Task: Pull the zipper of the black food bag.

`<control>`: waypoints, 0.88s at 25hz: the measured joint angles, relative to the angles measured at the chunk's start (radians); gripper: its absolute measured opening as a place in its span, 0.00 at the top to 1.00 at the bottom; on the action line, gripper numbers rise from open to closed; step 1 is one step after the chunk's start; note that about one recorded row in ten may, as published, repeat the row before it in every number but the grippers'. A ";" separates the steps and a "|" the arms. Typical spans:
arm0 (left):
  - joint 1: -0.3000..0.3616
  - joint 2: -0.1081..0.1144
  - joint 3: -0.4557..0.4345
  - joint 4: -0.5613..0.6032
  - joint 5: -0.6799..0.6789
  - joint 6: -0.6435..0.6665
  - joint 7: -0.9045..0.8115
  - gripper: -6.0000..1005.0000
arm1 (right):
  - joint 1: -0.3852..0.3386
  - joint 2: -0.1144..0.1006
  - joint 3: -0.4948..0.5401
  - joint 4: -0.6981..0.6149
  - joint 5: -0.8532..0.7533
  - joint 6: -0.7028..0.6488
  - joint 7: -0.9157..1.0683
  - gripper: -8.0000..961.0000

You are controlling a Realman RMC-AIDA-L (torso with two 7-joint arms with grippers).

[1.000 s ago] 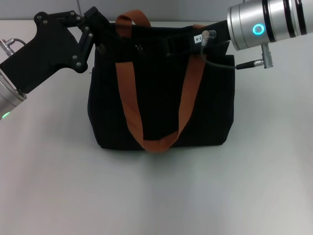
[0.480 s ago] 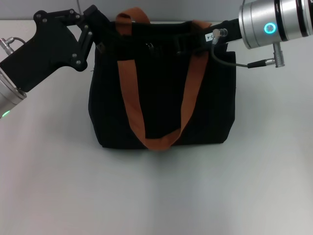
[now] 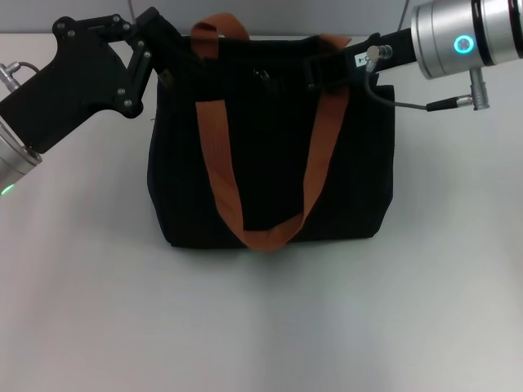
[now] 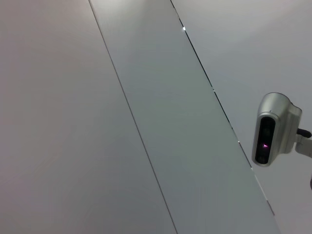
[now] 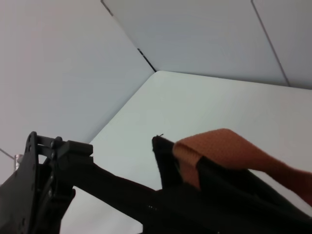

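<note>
While I am watching the head view, the black food bag is standing upright on the white table, its rust-orange straps hanging down the front panel. My left gripper is sitting against the bag's top left corner, seemingly bracing it; I cannot tell whether its fingers are clamping fabric or just pressing. My right gripper is reaching in along the top edge from the right, near the right strap's upper end, and its fingers are buried in black against black, so I cannot see whether they are gripping anything.

A small glint on the top edge, between the two strap tops, is what I am taking for the zipper. It is sitting right at the right gripper's tip, which makes me think that the tab is in hand.

I am treating this as a pull along the track. To do it well, I am wanting the draw kept level and in line with the top edge, not lifting, so the slider is not binding. The left arm should be holding its corner firmly against the pull, or the soft bag will be sliding or folding instead of the zip running.
</note>
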 joint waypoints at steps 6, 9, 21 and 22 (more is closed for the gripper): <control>-0.001 0.000 0.000 0.001 0.000 0.000 0.000 0.93 | -0.028 0.000 0.003 -0.048 -0.031 -0.006 0.023 0.99; -0.001 0.000 0.000 0.001 0.000 0.000 0.000 0.93 | -0.030 0.000 0.006 -0.055 -0.036 -0.012 0.028 0.99; -0.005 0.000 0.000 0.000 0.000 -0.002 0.000 0.93 | -0.064 0.000 0.011 -0.115 -0.049 -0.019 0.045 0.99; -0.006 0.000 0.000 0.000 0.000 -0.002 0.000 0.93 | -0.066 0.000 0.011 -0.120 -0.050 -0.020 0.047 0.99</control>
